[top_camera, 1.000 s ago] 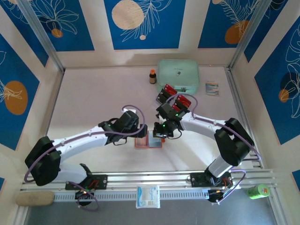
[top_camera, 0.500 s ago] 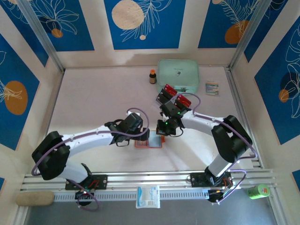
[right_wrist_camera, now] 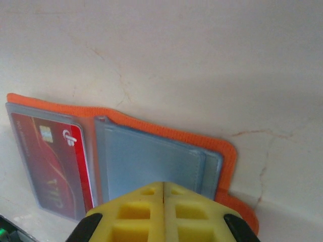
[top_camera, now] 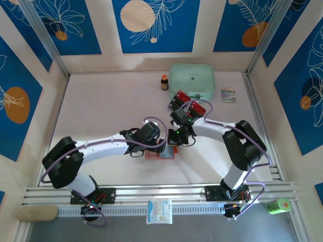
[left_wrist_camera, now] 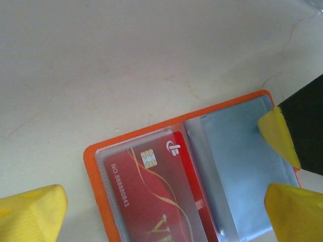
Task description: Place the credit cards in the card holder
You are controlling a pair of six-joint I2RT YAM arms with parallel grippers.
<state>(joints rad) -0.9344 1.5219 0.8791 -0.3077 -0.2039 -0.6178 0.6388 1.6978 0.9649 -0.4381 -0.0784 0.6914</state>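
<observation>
The right hand [right_wrist_camera: 164,199], closed on nothing visible, stood at the right edge of the open card holder [right_wrist_camera: 156,161]; the left hand [left_wrist_camera: 161,212] hung wide open astride it. One red credit card [right_wrist_camera: 53,161] sat sleeved at frame left, while the other cards [top_camera: 183,98] lay well apart, above centre in the top view. Risk judged: a sideways nudge from either hand could skid the holder over the smooth surface [right_wrist_camera: 202,50] or fold it shut.

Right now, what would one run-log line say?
card holder: lying open | red card: in left sleeve | left gripper: open above holder | right gripper: shut over empty right page
</observation>
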